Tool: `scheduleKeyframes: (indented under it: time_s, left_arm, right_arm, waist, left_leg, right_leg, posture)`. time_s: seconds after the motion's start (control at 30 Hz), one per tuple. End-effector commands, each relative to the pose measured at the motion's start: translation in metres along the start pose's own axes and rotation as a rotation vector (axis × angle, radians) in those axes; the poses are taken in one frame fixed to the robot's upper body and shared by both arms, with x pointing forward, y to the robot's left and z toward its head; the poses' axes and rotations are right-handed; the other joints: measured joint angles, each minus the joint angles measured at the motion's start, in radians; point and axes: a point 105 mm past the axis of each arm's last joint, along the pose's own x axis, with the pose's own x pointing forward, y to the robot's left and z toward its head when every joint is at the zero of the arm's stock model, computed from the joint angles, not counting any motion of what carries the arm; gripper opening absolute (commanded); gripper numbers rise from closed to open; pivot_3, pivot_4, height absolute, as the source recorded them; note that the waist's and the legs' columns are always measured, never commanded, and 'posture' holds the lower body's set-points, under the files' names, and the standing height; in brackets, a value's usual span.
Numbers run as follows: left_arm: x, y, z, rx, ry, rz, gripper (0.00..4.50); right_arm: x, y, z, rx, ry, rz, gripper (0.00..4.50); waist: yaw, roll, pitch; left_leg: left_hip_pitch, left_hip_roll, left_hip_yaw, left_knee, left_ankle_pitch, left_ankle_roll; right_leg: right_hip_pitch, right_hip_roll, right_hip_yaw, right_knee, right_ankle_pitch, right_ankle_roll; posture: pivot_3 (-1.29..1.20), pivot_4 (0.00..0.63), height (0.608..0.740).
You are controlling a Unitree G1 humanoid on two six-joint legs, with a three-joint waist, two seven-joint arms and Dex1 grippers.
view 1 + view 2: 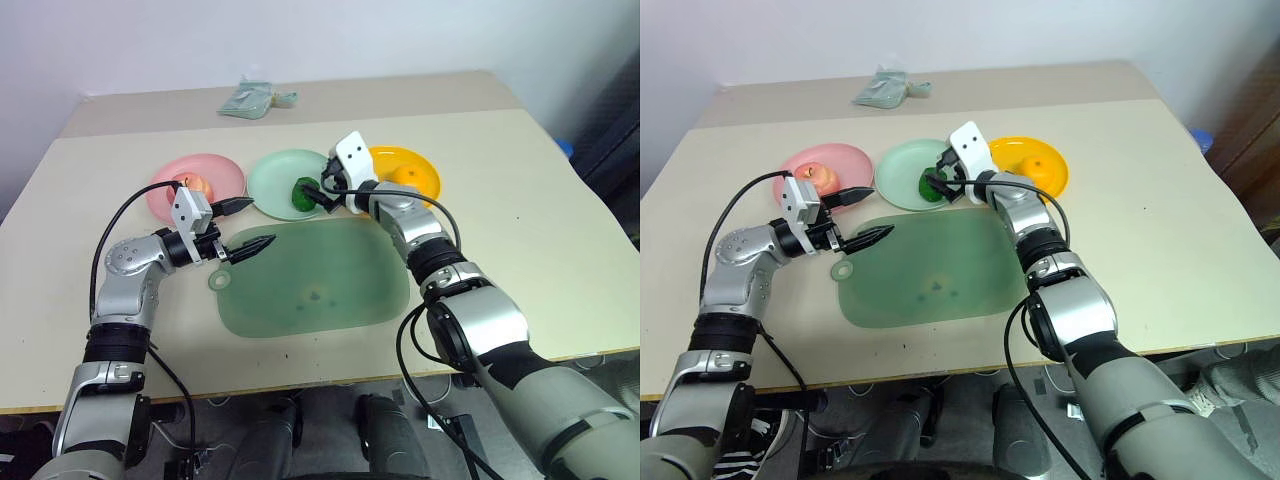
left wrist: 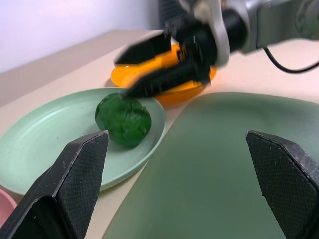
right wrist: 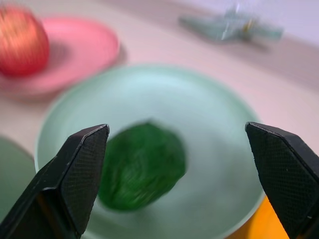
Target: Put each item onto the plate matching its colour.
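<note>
Sitting on the pink plate (image 1: 200,180) toward the table's (image 1: 520,250) left edge is the apple (image 1: 197,186), already where it belongs. Just in front of it I am holding my left claw (image 1: 243,227) over the far-left corner of the big green mat (image 1: 310,275), its fingers spread wide and carrying nothing. Next along, the green ball (image 1: 303,193) is lying on the mint plate (image 1: 283,180), close to that plate's near rim. My right claw (image 1: 322,192) is hovering right beside it, jaws apart around the ball and not squeezing it; I judge the ball freshly set down. To finish well, I am thinking I should draw that claw straight back along its own line, fingers wide, so a tip does not nudge the ball off the rim. Furthest right, the mandarin (image 1: 409,174) is resting on the yellow-orange plate (image 1: 415,172). My right wrist is covering part of that plate, and a crumpled pale bundle (image 1: 255,99) by the far edge is too small to identify.
</note>
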Motion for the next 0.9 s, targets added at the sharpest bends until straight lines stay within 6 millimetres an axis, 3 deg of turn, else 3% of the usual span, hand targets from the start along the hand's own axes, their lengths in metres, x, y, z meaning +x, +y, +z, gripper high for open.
scheduleKeyframes:
  time_s: [0.03,0.17,0.33,0.43,0.57,0.9]
  left_arm:
    - [0.000,0.003,0.019,0.034,-0.058,-0.024,4.50]
    - [-0.002,-0.009,0.030,-0.015,-0.120,-0.132,4.50]
    - [-0.009,-0.016,0.032,-0.070,-0.121,-0.231,4.50]
    - [-0.014,-0.015,0.033,-0.075,-0.108,-0.271,4.50]
    - [-0.016,-0.010,0.033,-0.071,-0.089,-0.299,4.50]
    - [-0.008,-0.009,0.023,-0.066,-0.083,-0.330,4.50]
  right_arm:
    - [-0.023,-0.003,0.034,-0.019,-0.157,0.093,4.46]
    - [-0.095,0.016,0.037,-0.112,-0.223,0.252,4.46]
    - [-0.149,0.032,0.033,-0.106,-0.221,0.317,4.46]
    - [-0.170,0.038,0.020,-0.103,-0.141,0.349,4.46]
    - [-0.189,0.047,0.007,-0.031,-0.063,0.387,4.46]
    - [-0.199,0.048,0.001,-0.044,-0.033,0.293,4.46]
  waist:
    - [0.004,0.000,0.000]
    - [0.016,-0.001,0.000]
    - [0.000,0.001,-0.001]
    - [0.003,0.001,-0.001]
    - [0.014,0.000,-0.001]
    - [0.035,0.000,-0.001]
  left_leg:
    - [0.000,0.000,0.000,0.000,0.000,0.000]
    - [-0.001,-0.001,-0.002,0.001,-0.001,0.001]
    - [0.001,0.002,0.002,0.002,-0.001,0.001]
    - [0.002,0.003,0.003,0.001,-0.001,0.001]
    - [0.002,0.003,0.003,0.002,-0.001,0.001]
    - [0.002,0.003,0.004,0.002,-0.001,0.001]
  right_leg:
    - [0.000,0.000,0.000,0.000,0.000,0.000]
    - [0.002,-0.001,-0.002,-0.001,0.000,0.000]
    - [0.001,0.000,0.001,0.000,0.000,0.000]
    - [0.002,0.001,0.001,-0.001,0.000,0.000]
    - [0.003,0.000,0.000,-0.002,0.000,0.000]
    - [0.004,-0.001,0.001,-0.003,0.000,0.000]
  posture:
    - [0.00,0.150,0.740]
    - [0.00,0.150,0.740]
    - [0.00,0.150,0.740]
    - [0.00,0.150,0.740]
    - [0.00,0.150,0.740]
    - [0.00,0.150,0.740]
